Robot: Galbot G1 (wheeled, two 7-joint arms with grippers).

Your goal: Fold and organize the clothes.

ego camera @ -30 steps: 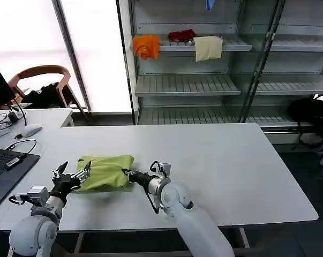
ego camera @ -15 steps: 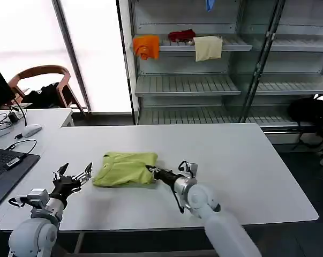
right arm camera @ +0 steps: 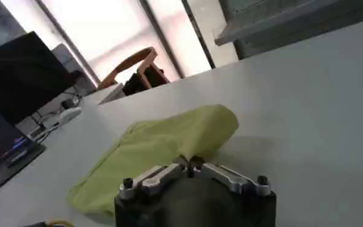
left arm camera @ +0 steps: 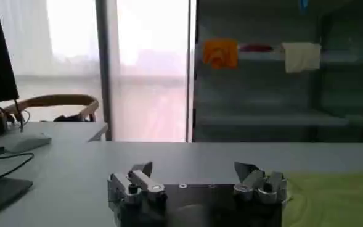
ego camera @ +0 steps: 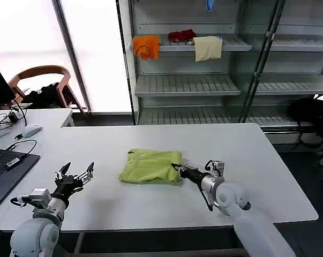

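Pinching the middle of the T-shirt's right edge is my right gripper, its two fingers pressed together on a fold of the thin yellow-green cloth. From my right wrist, the fingertips meet on the fabric's edge, and the shirt spreads away from them in a soft heap. It lies folded into a rough rectangle on the white table, near the middle, with the ribbed neck at its left end. My right arm reaches in low from the right, just above the tabletop.

My left gripper hovers over the table well to the left of the shirt, touching nothing, its fingers spread wide. From the left wrist, the two fingertips stand apart with bare table between them, and the shirt lies off to one side.
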